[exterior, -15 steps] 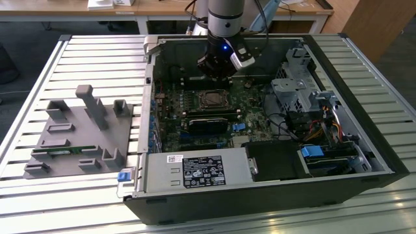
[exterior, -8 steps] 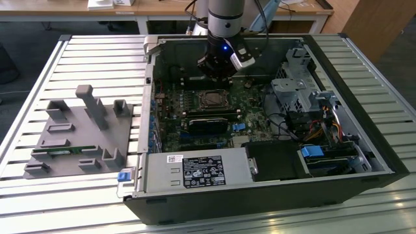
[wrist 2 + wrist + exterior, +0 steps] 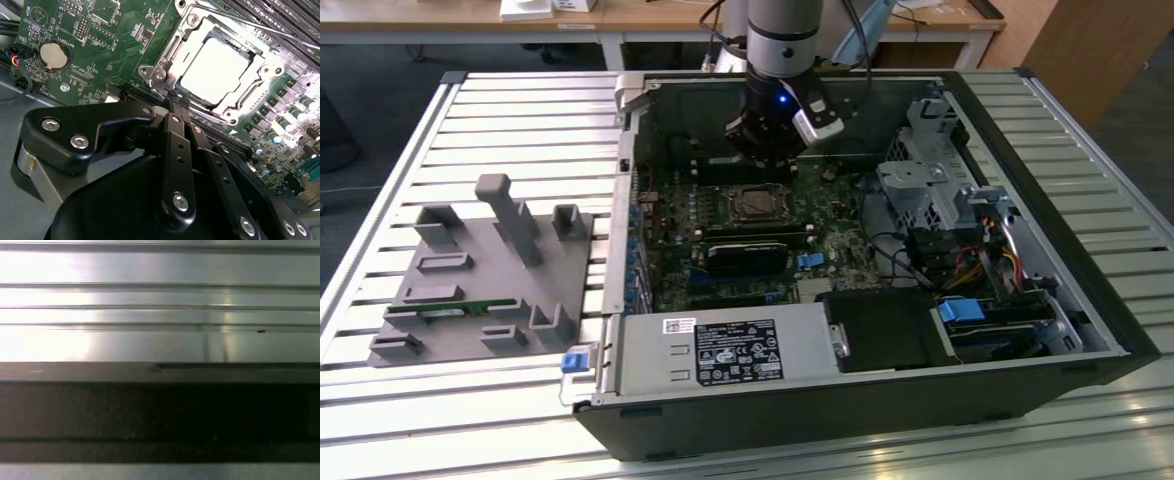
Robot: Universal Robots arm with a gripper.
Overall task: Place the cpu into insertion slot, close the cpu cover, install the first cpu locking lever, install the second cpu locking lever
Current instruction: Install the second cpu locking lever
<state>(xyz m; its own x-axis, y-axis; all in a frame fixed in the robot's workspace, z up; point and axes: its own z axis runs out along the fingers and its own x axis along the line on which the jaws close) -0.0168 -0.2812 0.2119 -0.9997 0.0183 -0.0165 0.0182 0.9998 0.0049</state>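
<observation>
Going from the exterior view's left to its right: one grey fixture block is sitting on the slatted metal table, carrying several upright posts and one small green strip in a low recess. Just beside it, toward the right, one open black computer case is lying on its side, with one labelled silver power supply along its near edge and one green motherboard filling the floor inside.

I am hanging over the far part of that board, my arm coming down from above. In the second wrist view my claw is showing its black fingers pressed together with nothing between them, the tips hovering just beside the socket's edge; whether they are touching the board I cannot tell.

One cpu is lying flat in the insertion slot, its square top reading as pale silvery-grey and glaring under the light. One cpu cover, a thin silver frame with a large square cut-out, is lying down around the chip, which is showing through the opening. Thin wire lever arms are running along the socket's sides; how they are latched I cannot tell. In the exterior view the same socket is sitting as one dark square near the board's middle, just below my claw.

One round coin battery is sitting on the board well apart from the socket.
</observation>
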